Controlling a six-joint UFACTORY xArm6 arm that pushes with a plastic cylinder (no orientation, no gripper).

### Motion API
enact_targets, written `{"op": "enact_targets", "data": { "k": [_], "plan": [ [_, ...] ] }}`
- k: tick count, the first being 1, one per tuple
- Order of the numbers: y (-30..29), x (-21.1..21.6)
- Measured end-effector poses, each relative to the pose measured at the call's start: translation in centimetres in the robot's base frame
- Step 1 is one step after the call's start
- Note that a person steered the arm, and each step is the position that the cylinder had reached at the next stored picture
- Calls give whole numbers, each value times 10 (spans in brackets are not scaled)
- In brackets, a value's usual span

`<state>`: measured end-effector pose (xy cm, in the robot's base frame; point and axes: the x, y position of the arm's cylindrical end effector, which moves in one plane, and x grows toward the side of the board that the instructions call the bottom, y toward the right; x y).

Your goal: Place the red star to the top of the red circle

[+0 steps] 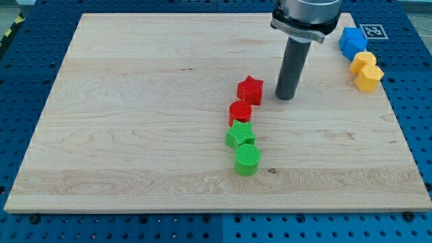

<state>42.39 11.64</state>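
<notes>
Camera view, and here is my rod standing upright over the wooden surface, my tip planted just to the view's right of the red star. There's a narrow strip of bare wood between the two, so I'm beside the star and not touching it. As for a claw, I carry none: this arm ends in a plain dark rod, nothing to open or close, and it has hold of nothing.

The red star sits near the middle of the surface, a little toward the view's right. Directly below it, toward the view's bottom and slightly to the left, is the red circle, and the two look to be touching or very nearly so. So the star lies on the top side of the circle.

Carrying on down the same line: a green star pressed against the red circle, then a green circle right under that. Four blocks in one short column.

Over at the view's top right corner, well apart from me, two blue blocks sit with two yellow blocks just below them, huddled close together.
</notes>
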Motion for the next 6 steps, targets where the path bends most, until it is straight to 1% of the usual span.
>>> {"op": "enact_targets", "data": {
  "k": [1,6],
  "plan": [
    [0,-18],
    [-47,-17]
  ]
}}
